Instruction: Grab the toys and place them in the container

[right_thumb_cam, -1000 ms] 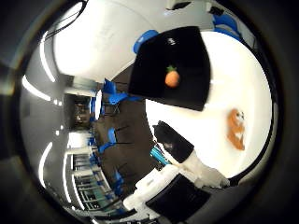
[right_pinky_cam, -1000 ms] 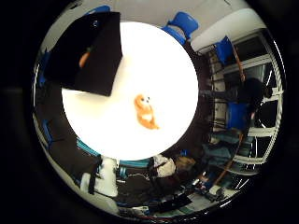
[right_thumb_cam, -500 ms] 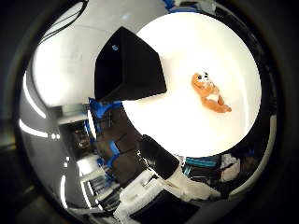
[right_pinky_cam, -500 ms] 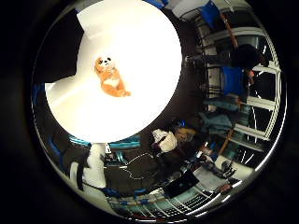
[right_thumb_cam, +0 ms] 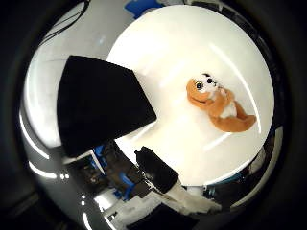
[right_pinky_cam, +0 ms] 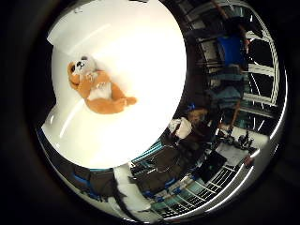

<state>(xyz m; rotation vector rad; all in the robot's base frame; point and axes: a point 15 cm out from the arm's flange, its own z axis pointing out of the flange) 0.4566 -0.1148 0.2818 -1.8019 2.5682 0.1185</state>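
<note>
An orange and white plush toy [right_pinky_cam: 95, 87] lies on its back on the round white table [right_pinky_cam: 141, 47] in the right little finger side palm view. In the right thumb side palm view the same toy [right_thumb_cam: 220, 103] lies away from a black container [right_thumb_cam: 101, 103] that stands on the table [right_thumb_cam: 163, 48] near its edge. The container's inside is hidden from here. A black and white part of my hand [right_thumb_cam: 163, 177] shows at the rim of the right thumb side palm view; its fingers do not show.
Blue chairs [right_thumb_cam: 106, 168] stand on the floor beyond the table's edge. More chairs and window frames [right_pinky_cam: 230, 84] lie further off in the room.
The camera has come closer to the table: the plush toy and the container fill more of the views. An orange toy seen inside the container one second ago is out of sight.
</note>
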